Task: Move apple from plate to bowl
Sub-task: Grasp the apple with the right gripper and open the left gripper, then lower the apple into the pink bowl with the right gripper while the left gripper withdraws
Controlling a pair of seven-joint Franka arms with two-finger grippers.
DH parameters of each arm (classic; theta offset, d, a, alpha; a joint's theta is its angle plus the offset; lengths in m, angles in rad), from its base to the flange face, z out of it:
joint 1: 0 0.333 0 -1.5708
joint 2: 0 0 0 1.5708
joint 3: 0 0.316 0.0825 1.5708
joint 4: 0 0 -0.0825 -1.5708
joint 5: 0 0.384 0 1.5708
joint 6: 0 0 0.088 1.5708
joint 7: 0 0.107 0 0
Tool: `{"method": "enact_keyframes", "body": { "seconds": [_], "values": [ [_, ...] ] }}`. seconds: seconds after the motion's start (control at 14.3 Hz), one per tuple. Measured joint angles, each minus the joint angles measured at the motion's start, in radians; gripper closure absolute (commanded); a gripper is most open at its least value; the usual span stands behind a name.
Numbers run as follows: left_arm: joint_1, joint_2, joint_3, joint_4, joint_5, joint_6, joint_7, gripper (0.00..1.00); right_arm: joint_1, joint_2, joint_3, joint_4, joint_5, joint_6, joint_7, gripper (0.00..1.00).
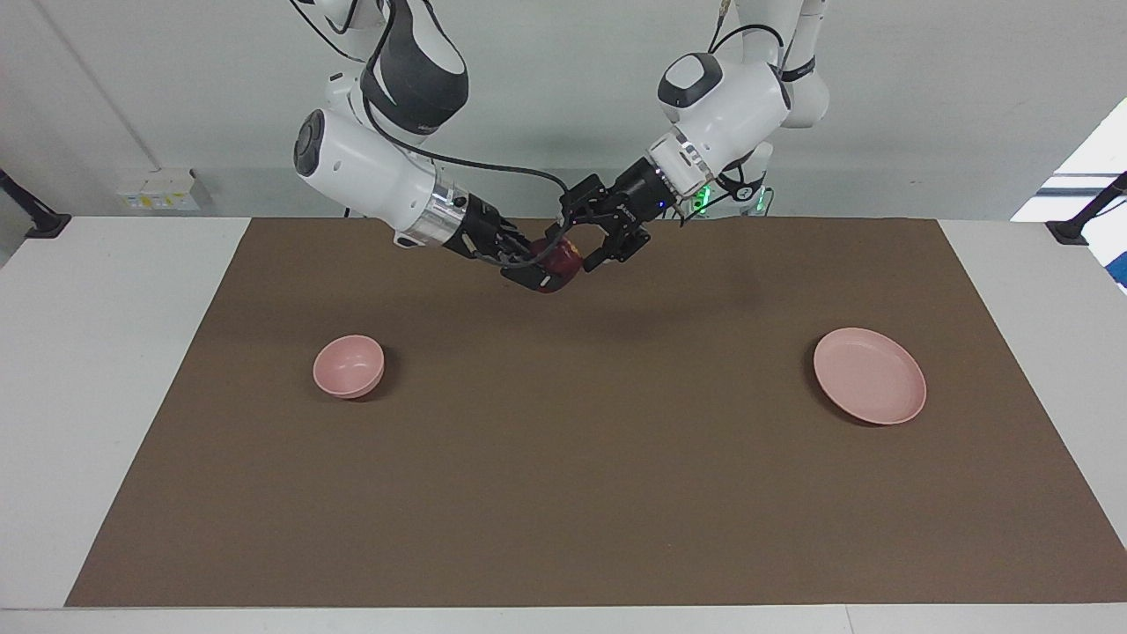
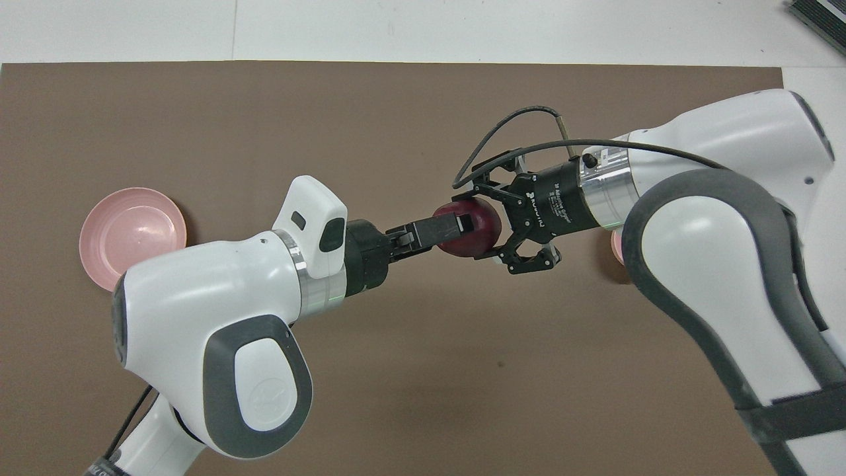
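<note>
Item: apple (image 1: pixel 562 261), dark red, held in the air over the middle of the brown mat (image 1: pixel 563 458), between plate (image 1: pixel 870 376) and bowl (image 1: pixel 349 365), touching neither. Plate: bare, at the left arm's end of the table. Bowl: bare, at the right arm's end; from overhead all but a sliver of it lies under the right arm. Left gripper (image 1: pixel 585 242): comes in from the plate's end and is letting go of the apple, one finger (image 2: pixel 444 229) lying across the top of the fruit in the overhead view. Right gripper (image 1: pixel 537 269): comes in from the bowl's end, with fingers spread either side of the apple. One finger is at its edge and the other is against it too, so it is judged to be gripping. Step in hand, by judgement: a mid-air handover from left gripper to right. Handling notes: the right fingers should hold squarely across the widest part of the apple, clear of the left finger. The left gripper should finish letting go, then draw straight back. A round, smooth fruit may roll out of an off-centre pinch. Remaining: carry to the bowl, lower, release.
</note>
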Motion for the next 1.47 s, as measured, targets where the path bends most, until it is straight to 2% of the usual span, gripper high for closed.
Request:
{"method": "enact_keyframes", "body": {
  "seconds": [0.21, 0.35, 0.63, 0.91, 1.12, 1.33, 1.47],
  "values": [
    [0.005, 0.0, 0.006, -0.003, 0.052, -0.043, 0.0, 0.0, -0.04, 0.0, -0.003, 0.006, -0.029, -0.036, -0.064, 1.0],
    [0.038, -0.001, 0.012, -0.003, 0.129, -0.159, 0.0, 0.0, -0.074, 0.0, -0.004, 0.007, -0.09, -0.074, -0.144, 1.0],
    [0.142, -0.014, 0.018, -0.001, 0.381, -0.472, -0.013, 0.0, -0.097, 0.0, -0.004, 0.007, -0.286, -0.104, -0.341, 1.0],
    [0.23, -0.029, 0.023, 0.007, 0.675, -0.652, -0.018, 0.0, -0.115, 0.01, -0.005, -0.013, -0.505, -0.101, -0.649, 1.0],
    [0.299, -0.029, 0.025, 0.058, 0.872, -0.684, -0.011, 0.0, -0.173, 0.028, -0.007, -0.044, -0.65, -0.053, -0.926, 1.0],
    [0.385, -0.03, 0.027, 0.125, 0.914, -0.712, 0.055, 0.0, -0.237, 0.049, -0.009, -0.116, -0.714, 0.079, -1.145, 1.0],
    [0.444, -0.032, 0.029, 0.189, 0.915, -0.767, 0.113, 0.0, -0.261, 0.075, -0.01, -0.137, -0.75, 0.129, -1.215, 1.0]
  ]
}}
